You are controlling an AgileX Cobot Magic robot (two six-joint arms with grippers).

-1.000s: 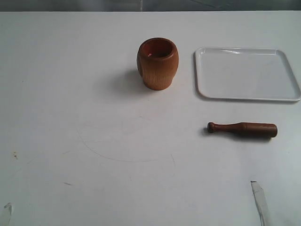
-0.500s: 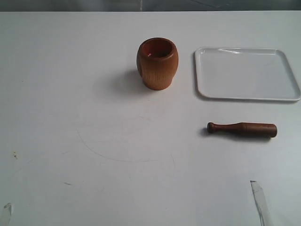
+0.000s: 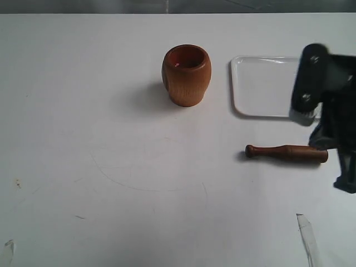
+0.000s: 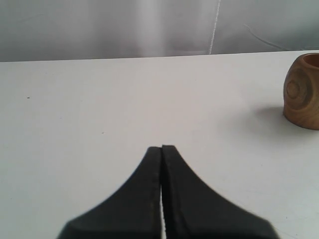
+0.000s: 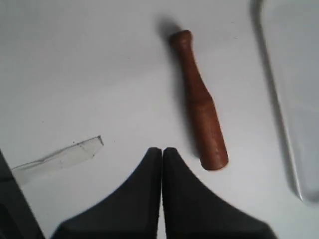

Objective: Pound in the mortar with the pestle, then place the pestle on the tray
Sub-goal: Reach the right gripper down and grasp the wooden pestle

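Note:
The reddish-brown mortar [image 3: 186, 75] stands upright at the back middle of the table; the left wrist view catches its side [image 4: 302, 92]. Beside it lies the white tray [image 3: 261, 83], bare, partly covered by my right arm [image 3: 325, 100], which is blurred. The dark-brown pestle [image 3: 286, 152] lies flat in front of the tray, knob toward the mortar. My right gripper [image 5: 162, 149] is shut and holds nothing, its tips well above the table near the thick end of the pestle [image 5: 199, 104], apart from it. My left gripper [image 4: 162, 147] is shut and holds nothing, well short of the mortar.
A strip of clear tape [image 3: 307, 239] lies near the table's front right, seen also as tape [image 5: 57, 159] beside the right gripper. Another scrap [image 3: 8, 250] sits at the front left corner. The tray's rim [image 5: 279, 109] runs along one side of the pestle.
My right arm has come into the exterior view from the right edge, over the tray's right part and the pestle's thick end. Mortar, tray and pestle have not moved.

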